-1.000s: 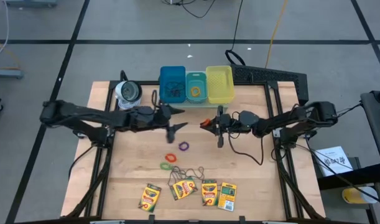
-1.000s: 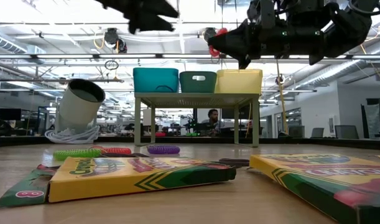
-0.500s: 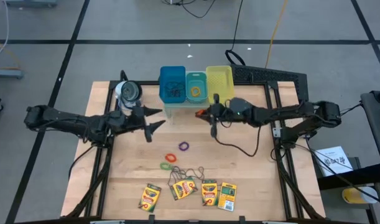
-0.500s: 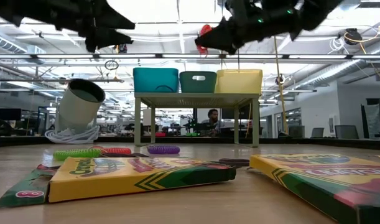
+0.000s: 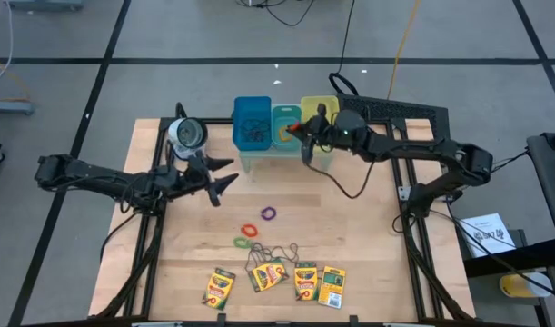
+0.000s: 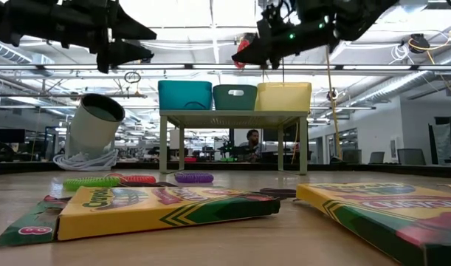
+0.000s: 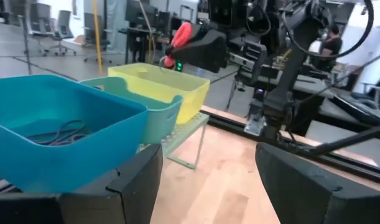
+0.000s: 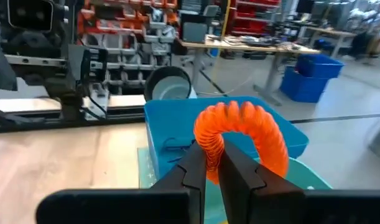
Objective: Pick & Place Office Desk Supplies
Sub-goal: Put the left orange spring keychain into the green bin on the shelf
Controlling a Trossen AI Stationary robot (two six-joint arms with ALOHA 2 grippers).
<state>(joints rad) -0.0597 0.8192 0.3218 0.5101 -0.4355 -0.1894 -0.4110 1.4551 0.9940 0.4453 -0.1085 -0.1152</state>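
Over teal bin (image 5: 286, 127): right gripper (image 5: 296, 128) clamping orange band (image 8: 242, 134).

Hard to read from above: the contents of the blue bin (image 5: 252, 123), only a dark tangle (thin loops in the left wrist view, nothing more). Too small to make out as well, the yellowish thing inside the teal bin (image 5: 285, 125). Hidden in part by the right gripper (image 8: 213, 163), the lower arc of the orange ring (image 8: 242, 134) pinched between its closed fingers. Cut off at the low view's right edge, a crayon box (image 6: 391, 210); printing blurred on the near box (image 6: 162, 205) beside it. Indistinct near the table's front edge, the wiry loops (image 5: 275, 252), strands not countable.
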